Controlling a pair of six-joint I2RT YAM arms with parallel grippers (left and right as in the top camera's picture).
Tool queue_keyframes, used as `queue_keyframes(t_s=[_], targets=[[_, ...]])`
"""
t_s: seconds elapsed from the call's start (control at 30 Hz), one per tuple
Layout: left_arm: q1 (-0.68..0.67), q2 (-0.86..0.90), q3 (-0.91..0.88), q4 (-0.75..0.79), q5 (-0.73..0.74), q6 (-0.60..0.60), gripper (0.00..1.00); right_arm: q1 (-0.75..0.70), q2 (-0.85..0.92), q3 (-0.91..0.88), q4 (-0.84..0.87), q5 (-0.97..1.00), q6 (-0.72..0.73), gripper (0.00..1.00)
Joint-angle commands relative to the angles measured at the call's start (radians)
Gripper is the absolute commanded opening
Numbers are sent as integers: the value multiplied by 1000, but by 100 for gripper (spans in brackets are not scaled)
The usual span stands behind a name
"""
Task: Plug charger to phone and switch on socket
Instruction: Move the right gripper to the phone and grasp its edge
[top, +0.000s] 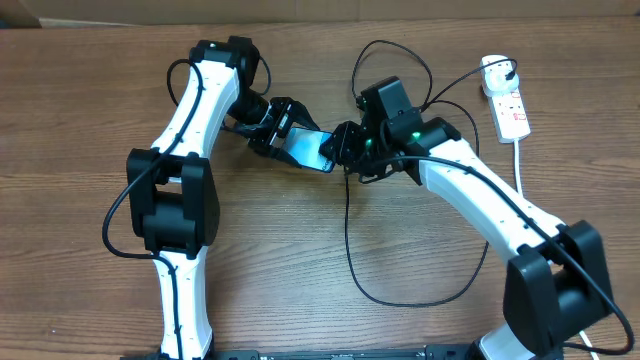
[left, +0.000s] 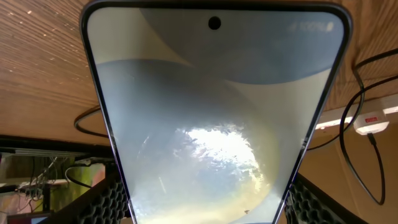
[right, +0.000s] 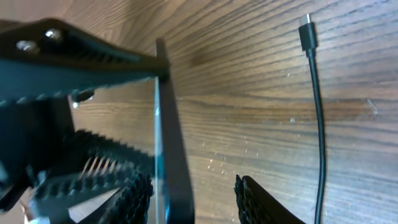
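Observation:
My left gripper (top: 278, 128) is shut on the phone (top: 308, 148) and holds it tilted above the table. In the left wrist view the phone's pale blue screen (left: 211, 106) fills the frame between the jaws (left: 205, 208). My right gripper (top: 345, 146) is open at the phone's right end. In the right wrist view the phone shows edge-on (right: 166, 130), against the left finger and apart from the right finger (right: 193, 190). The charger's black connector tip (right: 306, 32) lies free on the wood beside it, and its cable (top: 350, 250) loops across the table. The socket (top: 508, 100) lies at the back right with a white plug adapter in it.
The socket's thick white cord (top: 520, 165) runs down the right side. The black cable forms a big loop (top: 420, 300) at the front middle and smaller loops (top: 400, 55) behind my right wrist. The socket also shows in the left wrist view (left: 367, 118).

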Motion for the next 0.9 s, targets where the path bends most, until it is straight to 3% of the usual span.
queue_keyframes(t_s=[0.0,0.47,0.87], targets=[[-10,-3,30,-3,18,-10,4,4,10,22,29,17,11,43],[-10,-3,30,9,10,-11,4,6,14,22,53,18,11,26],[-16,-3,30,12,7,-14,4,61,14,22,53,113,11,22]])
